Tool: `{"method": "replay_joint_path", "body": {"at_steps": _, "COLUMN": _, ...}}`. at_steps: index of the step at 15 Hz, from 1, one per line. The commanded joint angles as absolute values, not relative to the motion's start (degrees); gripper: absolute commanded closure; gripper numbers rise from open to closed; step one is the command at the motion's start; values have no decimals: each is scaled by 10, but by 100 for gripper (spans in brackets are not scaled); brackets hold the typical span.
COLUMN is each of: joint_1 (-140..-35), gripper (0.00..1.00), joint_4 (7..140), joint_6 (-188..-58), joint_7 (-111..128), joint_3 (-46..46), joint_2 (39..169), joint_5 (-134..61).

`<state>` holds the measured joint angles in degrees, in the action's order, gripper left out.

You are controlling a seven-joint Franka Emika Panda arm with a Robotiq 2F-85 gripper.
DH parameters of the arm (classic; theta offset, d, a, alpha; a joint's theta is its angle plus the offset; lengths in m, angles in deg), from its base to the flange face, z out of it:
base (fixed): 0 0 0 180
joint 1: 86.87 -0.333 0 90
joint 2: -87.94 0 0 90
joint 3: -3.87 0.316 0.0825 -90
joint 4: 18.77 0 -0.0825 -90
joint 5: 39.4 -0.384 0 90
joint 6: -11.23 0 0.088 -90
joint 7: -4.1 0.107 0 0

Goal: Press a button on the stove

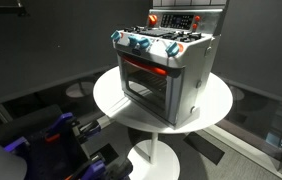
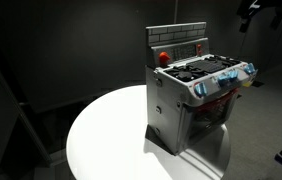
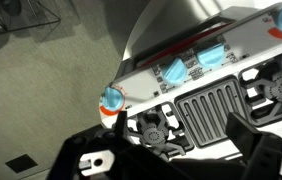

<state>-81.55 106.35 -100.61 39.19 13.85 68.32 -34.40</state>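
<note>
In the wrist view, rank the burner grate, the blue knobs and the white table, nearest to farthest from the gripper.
1. The burner grate, on top of the stove, just ahead of the gripper.
2. The blue knobs, along the front edge beyond the grate.
3. The white table, lowest, past the knobs.

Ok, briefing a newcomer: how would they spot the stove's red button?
On the round white table stands a silver-grey toy stove. Its raised back panel rises behind the burners; the red button sits at one end of it. It is the largest round red part up there, unlike the blue-and-white knobs along the front.
</note>
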Motion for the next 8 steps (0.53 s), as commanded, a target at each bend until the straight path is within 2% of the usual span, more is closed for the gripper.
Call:
{"method": "replay_joint_path", "body": {"at_steps": 1, "joint_1": -808, "gripper": 0, "joint_4": 1022, "joint_6": -1035, "joint_7": 431, "joint_3": 123, "joint_2": 742, "joint_5": -314}}
{"method": "replay_joint_path", "body": {"at_steps": 8, "joint_1": -814, "gripper": 0, "joint_4": 939, "joint_6": -1050, "joint_7": 501, "joint_3": 86, "joint_2": 847, "joint_5": -253}}
